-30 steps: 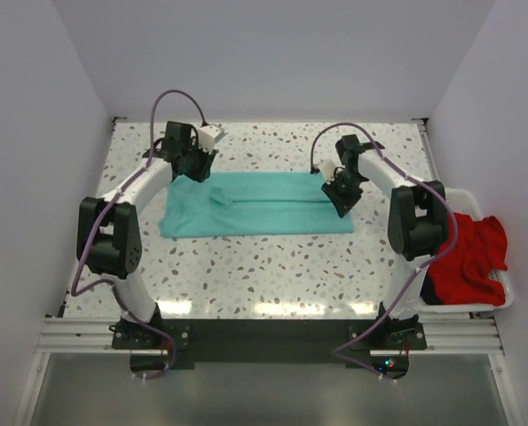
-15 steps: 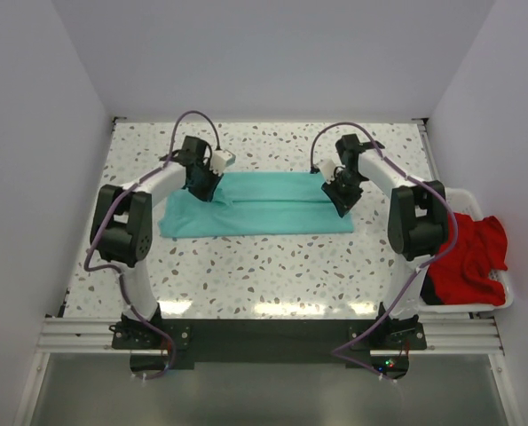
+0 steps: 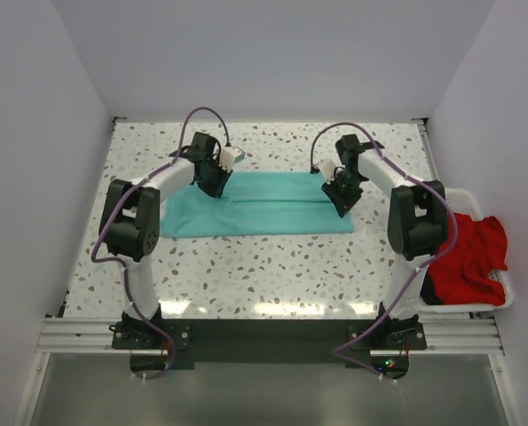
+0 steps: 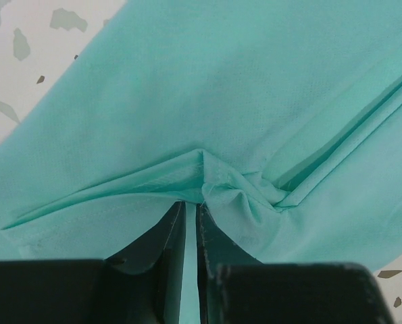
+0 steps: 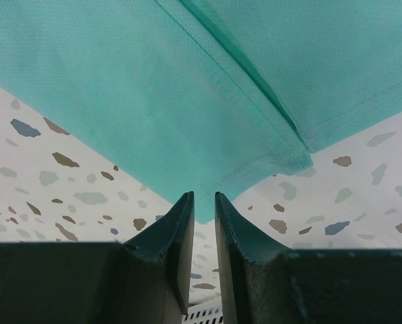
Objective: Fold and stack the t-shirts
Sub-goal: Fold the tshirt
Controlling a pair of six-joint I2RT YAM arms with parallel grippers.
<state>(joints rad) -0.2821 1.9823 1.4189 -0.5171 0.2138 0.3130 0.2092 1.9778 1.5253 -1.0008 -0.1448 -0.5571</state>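
Note:
A teal t-shirt [image 3: 264, 211] lies folded into a long strip across the middle of the speckled table [image 3: 272, 266]. My left gripper [image 3: 212, 184] sits on its upper left part. In the left wrist view this gripper [image 4: 192, 202] is shut on a bunched fold of the teal t-shirt [image 4: 187, 101]. My right gripper [image 3: 342, 200] rests at the strip's right end. In the right wrist view its jaws [image 5: 203, 196] stand narrow, with a corner of the teal t-shirt [image 5: 153, 81] between the tips. A red t-shirt [image 3: 472, 253] lies crumpled in the basket.
A white slatted basket [image 3: 509, 288] stands off the table's right edge, beside the right arm's base. White walls close in the table on the left, back and right. A black rail [image 3: 272, 337] carries both arm bases at the near edge.
My left gripper has moved right from the shirt's upper left corner onto the cloth and closed on a fold. The right gripper has stayed put.

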